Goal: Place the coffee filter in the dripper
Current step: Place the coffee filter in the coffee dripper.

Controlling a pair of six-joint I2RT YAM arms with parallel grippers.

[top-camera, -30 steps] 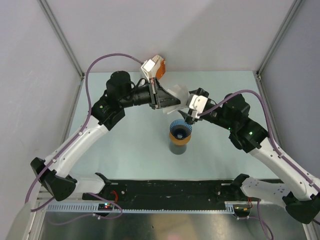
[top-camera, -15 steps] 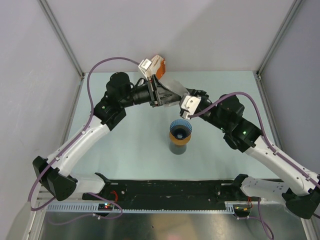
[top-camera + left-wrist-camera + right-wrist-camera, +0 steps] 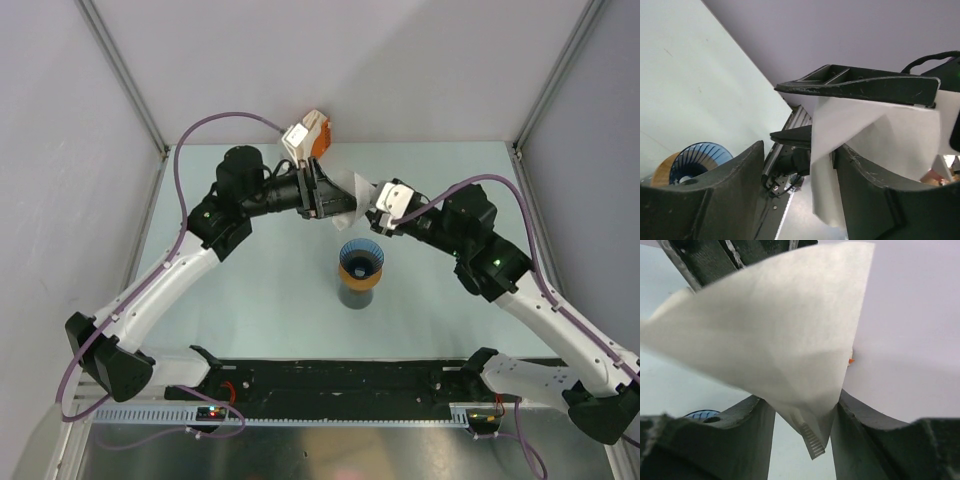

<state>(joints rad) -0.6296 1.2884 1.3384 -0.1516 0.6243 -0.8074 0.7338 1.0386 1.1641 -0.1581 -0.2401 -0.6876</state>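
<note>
The white paper coffee filter (image 3: 355, 184) hangs in the air behind the dripper, between both grippers. My right gripper (image 3: 372, 201) is part open around its pointed end (image 3: 780, 330), with a finger on each side. My left gripper (image 3: 335, 198) stands open; the filter (image 3: 880, 130) only rests against its right finger (image 3: 865, 185), with a gap to the other finger. The blue ribbed dripper (image 3: 360, 256) sits mouth up on an orange ring (image 3: 358, 278) atop a dark grey cup (image 3: 354, 296), mid table. The dripper (image 3: 700, 157) also shows low in the left wrist view, and a sliver of it (image 3: 700, 414) in the right wrist view.
Grey enclosure walls stand close behind and at both sides of the pale table (image 3: 260, 270). A black rail (image 3: 340, 380) with the arm bases runs along the near edge. Both arms reach inward and nearly meet above the table's far middle.
My left gripper's jaws have opened off the filter. My right gripper stayed by the filter and partly closed around its tip.
</note>
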